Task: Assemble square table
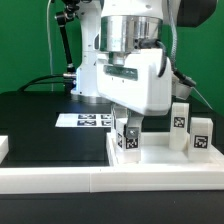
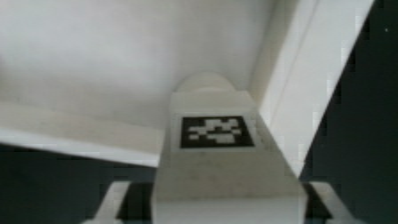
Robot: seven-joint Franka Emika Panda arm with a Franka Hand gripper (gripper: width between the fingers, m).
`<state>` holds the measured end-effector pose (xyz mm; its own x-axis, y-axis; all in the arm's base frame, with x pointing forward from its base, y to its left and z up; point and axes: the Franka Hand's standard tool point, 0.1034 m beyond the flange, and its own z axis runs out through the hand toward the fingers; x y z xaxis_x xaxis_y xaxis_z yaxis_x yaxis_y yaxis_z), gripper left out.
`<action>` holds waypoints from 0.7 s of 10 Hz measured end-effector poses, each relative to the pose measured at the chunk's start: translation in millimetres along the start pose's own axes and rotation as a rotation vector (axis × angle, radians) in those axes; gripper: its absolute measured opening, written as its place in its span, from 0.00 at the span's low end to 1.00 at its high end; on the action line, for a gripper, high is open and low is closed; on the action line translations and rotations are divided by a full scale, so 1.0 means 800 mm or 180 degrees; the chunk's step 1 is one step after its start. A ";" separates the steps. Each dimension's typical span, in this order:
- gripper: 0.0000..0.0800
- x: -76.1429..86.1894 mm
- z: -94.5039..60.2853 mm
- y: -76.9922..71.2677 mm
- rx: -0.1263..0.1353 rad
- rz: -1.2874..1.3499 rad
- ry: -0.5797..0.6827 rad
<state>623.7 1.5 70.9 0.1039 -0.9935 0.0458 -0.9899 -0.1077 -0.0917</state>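
Note:
My gripper (image 1: 130, 132) is shut on a white table leg (image 1: 130, 140) with a black-and-white tag, held upright over the near corner of the white square table top (image 1: 160, 158). In the wrist view the leg (image 2: 217, 135) runs out from between both fingers (image 2: 121, 202), and its tip is close to the top's inner corner, where the raised rim (image 2: 306, 60) meets the flat floor (image 2: 89, 95). I cannot tell whether the tip touches. Two more tagged legs (image 1: 180, 118) (image 1: 201, 133) stand upright on the top at the exterior view's right.
The marker board (image 1: 85, 120) lies flat on the black table behind the gripper. A long white rail (image 1: 100, 182) edges the front. A white block (image 1: 3, 148) sits at the exterior view's left edge. Cables hang behind the arm.

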 end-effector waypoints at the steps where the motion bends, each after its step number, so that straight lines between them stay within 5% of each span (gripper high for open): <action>1: 0.36 -0.002 0.000 0.000 -0.0001 0.0329 0.0004; 7: 0.36 -0.004 0.000 0.001 -0.0008 0.1280 -0.0008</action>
<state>622.8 4.3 70.8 -0.2916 -0.9565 0.0042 -0.9519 0.2898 -0.0993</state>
